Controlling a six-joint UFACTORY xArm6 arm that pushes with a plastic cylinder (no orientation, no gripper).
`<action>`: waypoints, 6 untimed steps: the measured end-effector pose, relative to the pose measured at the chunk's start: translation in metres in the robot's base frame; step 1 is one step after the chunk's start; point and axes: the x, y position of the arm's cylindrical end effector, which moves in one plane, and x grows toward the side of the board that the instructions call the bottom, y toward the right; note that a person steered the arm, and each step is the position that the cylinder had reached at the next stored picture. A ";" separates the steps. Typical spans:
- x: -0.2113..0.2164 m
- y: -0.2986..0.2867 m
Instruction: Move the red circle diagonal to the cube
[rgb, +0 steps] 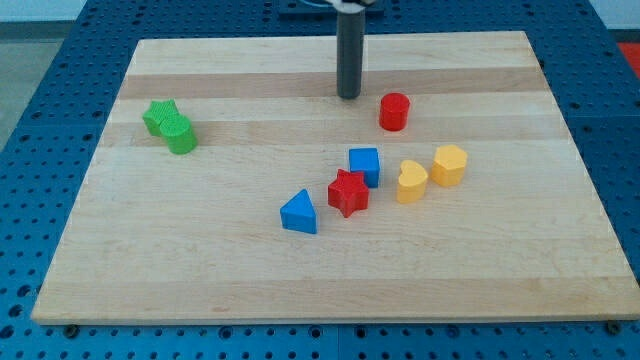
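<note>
Currently, progress: red circle (394, 111) sits far and slightly right of the blue cube (364, 165), apart from it; whether that counts as diagonal I judge doubtful, so a nudge rightward seems left.
Left group: two green blocks (170, 126), touching, shapes unclear.
Middle: one blue triangle (299, 213), one red star (348, 192) touching the blue cube.
Tip: my tip (348, 96) rests on the worktop (250, 80), just left of the red circle, not touching.
Gripper: none fitted, so nothing is open, closed or held.
Right: one yellow heart, one yellow hexagon.
</note>
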 end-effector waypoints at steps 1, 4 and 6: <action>0.020 0.002; 0.020 0.109; 0.020 0.184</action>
